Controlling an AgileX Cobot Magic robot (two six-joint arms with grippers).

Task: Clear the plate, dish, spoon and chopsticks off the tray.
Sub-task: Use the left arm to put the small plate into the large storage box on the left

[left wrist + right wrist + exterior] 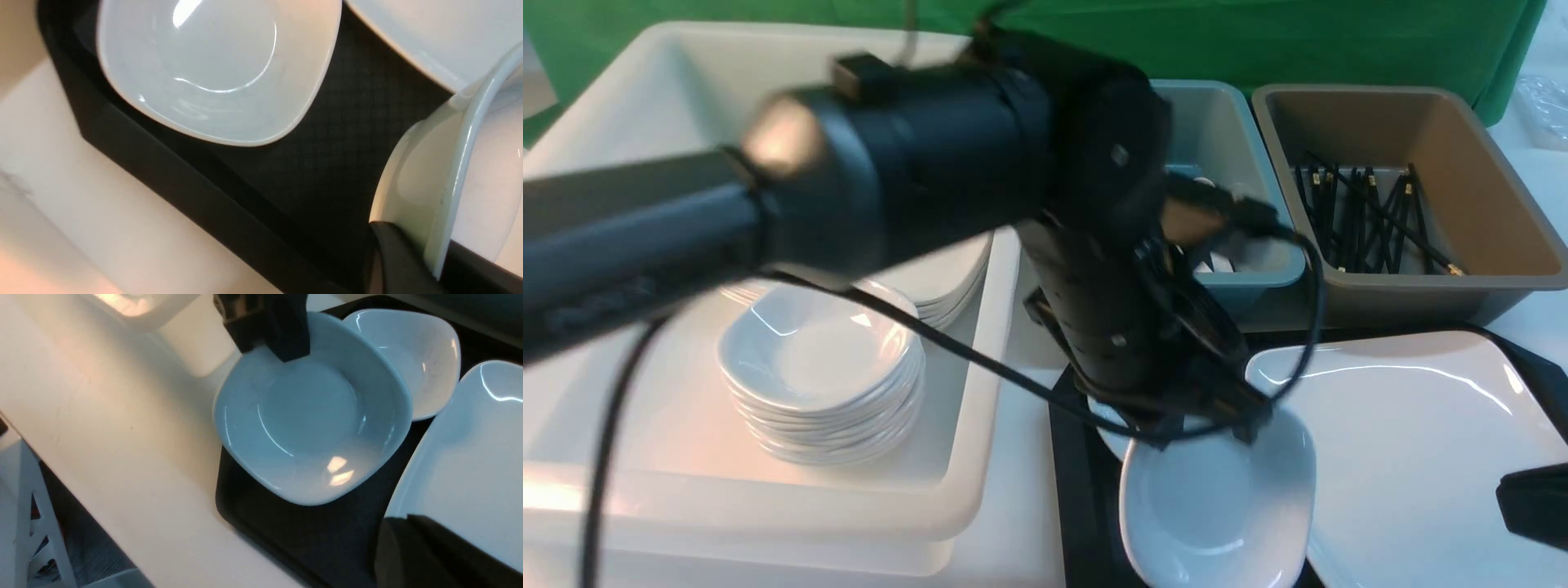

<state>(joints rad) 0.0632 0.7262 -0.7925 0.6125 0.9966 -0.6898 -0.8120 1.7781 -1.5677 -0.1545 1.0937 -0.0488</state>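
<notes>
Over the left part of the tray, in the front view, you see the left gripper closed on the far rim of a small dish. The plate lies on the tray's right part, and the right gripper is at the tray's right side, its jaws closed. In the left wrist view you find the dish's rim pinched between the fingers, while a second dish rests flat on the tray. In the right wrist view the held dish hangs partly past the tray's edge, over the table, and the second dish sits just beside the plate.
</notes>
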